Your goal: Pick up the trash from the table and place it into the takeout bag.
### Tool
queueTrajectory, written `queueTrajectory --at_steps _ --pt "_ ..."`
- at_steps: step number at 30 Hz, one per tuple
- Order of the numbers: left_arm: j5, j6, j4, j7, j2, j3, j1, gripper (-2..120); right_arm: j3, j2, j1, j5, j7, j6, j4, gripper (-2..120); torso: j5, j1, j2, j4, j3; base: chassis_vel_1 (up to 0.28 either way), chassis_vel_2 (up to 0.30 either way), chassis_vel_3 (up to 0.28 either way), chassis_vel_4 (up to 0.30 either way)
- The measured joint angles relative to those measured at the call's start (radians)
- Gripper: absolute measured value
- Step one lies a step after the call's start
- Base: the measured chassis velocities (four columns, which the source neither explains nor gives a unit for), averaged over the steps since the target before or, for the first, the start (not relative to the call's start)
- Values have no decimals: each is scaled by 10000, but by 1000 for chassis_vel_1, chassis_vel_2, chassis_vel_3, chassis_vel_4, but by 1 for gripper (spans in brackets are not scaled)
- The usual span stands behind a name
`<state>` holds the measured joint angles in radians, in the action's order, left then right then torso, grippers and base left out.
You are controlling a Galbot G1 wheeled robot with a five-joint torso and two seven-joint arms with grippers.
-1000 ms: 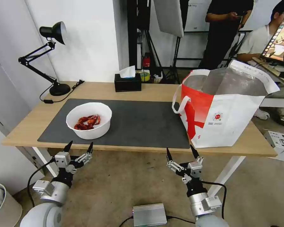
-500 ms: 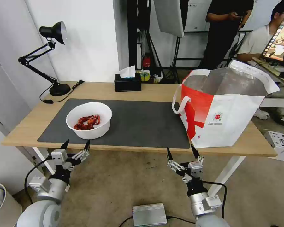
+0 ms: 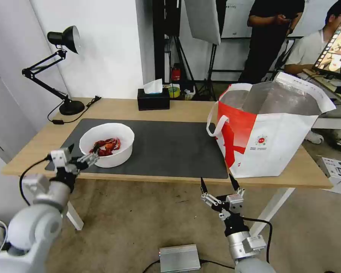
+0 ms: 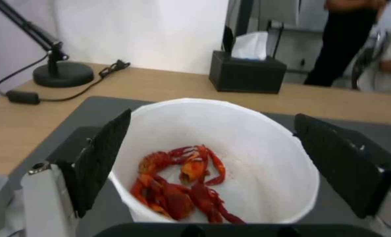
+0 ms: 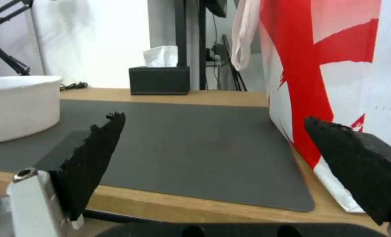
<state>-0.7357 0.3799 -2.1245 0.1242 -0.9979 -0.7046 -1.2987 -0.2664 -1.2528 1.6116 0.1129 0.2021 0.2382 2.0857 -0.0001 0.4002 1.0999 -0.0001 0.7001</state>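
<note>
Now the bench (image 3: 178, 110) carries the bag (image 3: 269, 129), well off from the left jaws but close to the right. The bowl (image 3: 107, 144) of shells sits just ahead of the left jaws (image 3: 82, 154), which have risen from in front of the edge, spread wide, probably not yet touching. The right jaws (image 3: 218, 182) wait open in front of the edge.

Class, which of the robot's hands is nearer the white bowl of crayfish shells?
Left. The left hand is open at the bowl; the right hand waits in front of the table edge by the bag.
</note>
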Motion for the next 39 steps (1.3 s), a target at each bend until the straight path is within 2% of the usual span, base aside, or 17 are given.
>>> queueTrajectory --at_steps 2,3,6,8,9,10,12,13,15,16,19,20,22,24,27,31,39 --pt "-340 523 91 -18 603 -40 239 100 1 0 0 0 -2 0 0 100 -2 0 0 1 0 0 0 0 0" --pt "-340 523 91 -18 603 -40 239 100 1 0 0 0 -2 0 0 100 -2 0 0 1 0 0 0 0 0" --pt "-615 1173 246 -113 1183 -217 399 100 0 0 0 0 -2 0 0 100 1 0 0 0 0 0 0 0 0" --pt "-1103 1982 595 -434 1866 -355 715 100 0 0 0 0 -3 0 0 100 0 0 0 5 0 0 0 0 0" --pt "-1103 1982 595 -434 1866 -355 715 100 0 0 0 0 -3 0 0 100 0 0 0 5 0 0 0 0 0" --pt "-1511 2393 856 -492 2139 -266 1057 100 0 0 0 0 -4 1 0 100 0 0 0 4 0 0 0 0 0" --pt "-2148 2939 1493 -488 2538 211 1819 100 0 0 -2 1 -5 1 0 100 -1 0 0 3 0 0 0 0 0" --pt "-2148 2939 1493 -488 2538 211 1819 100 0 0 -2 1 -5 1 0 100 -1 0 0 3 0 0 0 0 0" --pt "-3046 3302 2348 -163 2893 1026 2786 100 0 0 -2 1 -5 1 0 100 -2 0 0 1 0 0 0 0 0" --pt "-3046 3302 2348 -163 2893 1026 2786 100 0 0 -2 1 -5 1 0 100 -2 0 0 1 0 0 0 0 0" --pt "-3724 3574 3524 118 3200 2109 4167 100 -1 1 -1 1 -5 1 0 100 0 0 0 2 1 0 0 0 0" --pt "-3724 3574 3524 118 3200 2109 4167 100 -1 1 -1 1 -5 1 0 100 0 0 0 2 1 0 0 0 0" --pt "-3975 3631 4255 190 3233 2941 5259 100 0 0 -1 1 -5 2 0 100 1 0 0 1 0 0 0 0 0" --pt "-3985 3633 4424 195 3230 3159 5504 100 0 1 -1 1 -5 1 0 100 2 0 0 1 0 0 0 0 0" --pt "-3967 3634 5176 198 3147 4080 6435 100 0 1 -2 1 -6 2 0 100 1 1 0 0 1 0 0 0 0" --pt "-3907 3619 5662 182 3044 4525 6829 100 0 1 -2 1 -5 1 0 100 1 -1 0 1 0 0 0 0 0" --pt "-3802 3599 6080 123 2921 4792 7010 100 0 1 -2 1 -6 2 0 100 1 -1 0 2 -1 0 0 0 0"
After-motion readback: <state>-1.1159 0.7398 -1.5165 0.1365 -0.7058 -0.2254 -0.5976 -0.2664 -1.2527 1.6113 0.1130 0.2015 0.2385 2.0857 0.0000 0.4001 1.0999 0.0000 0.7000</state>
